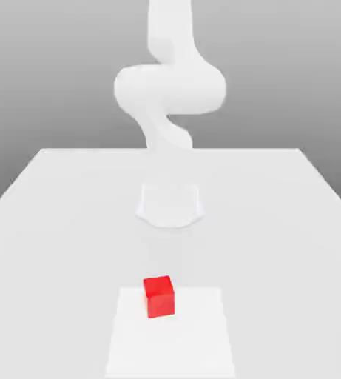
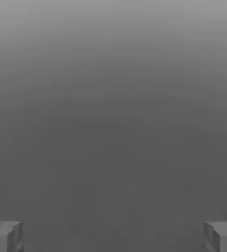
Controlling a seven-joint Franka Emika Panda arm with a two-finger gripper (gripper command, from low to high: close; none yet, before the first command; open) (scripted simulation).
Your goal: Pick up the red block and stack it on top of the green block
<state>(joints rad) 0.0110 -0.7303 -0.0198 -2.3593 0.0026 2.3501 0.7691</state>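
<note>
Fingertips (image 2: 4, 236) sit at the two far edges of the hand view, spread wide with nothing but grey blur between them, so the gripper (image 2: 113, 238) holds nothing. Open jaws make sense at this stage: the pick has not begun, and the gap is ready to straddle a small cube. Each tip is cut off by the frame, so their full shape cannot be made out.

Outward from there, the arm (image 1: 169, 89) rises at the far side of the table (image 1: 55, 200) in the exterior view, a pale washed-out form folded above its round base (image 1: 170, 203). Where the wrist ends is hard to read against the white.

Well apart from it, near the camera and a little toward the exterior view's left of centre, the red block (image 1: 158, 296) rests flat on a lighter square patch (image 1: 195, 340) of the table. It stands free on every side, which should leave room for the fingers to close on opposite faces.

I can make out no green block, so the stacking target's place cannot be told.
</note>
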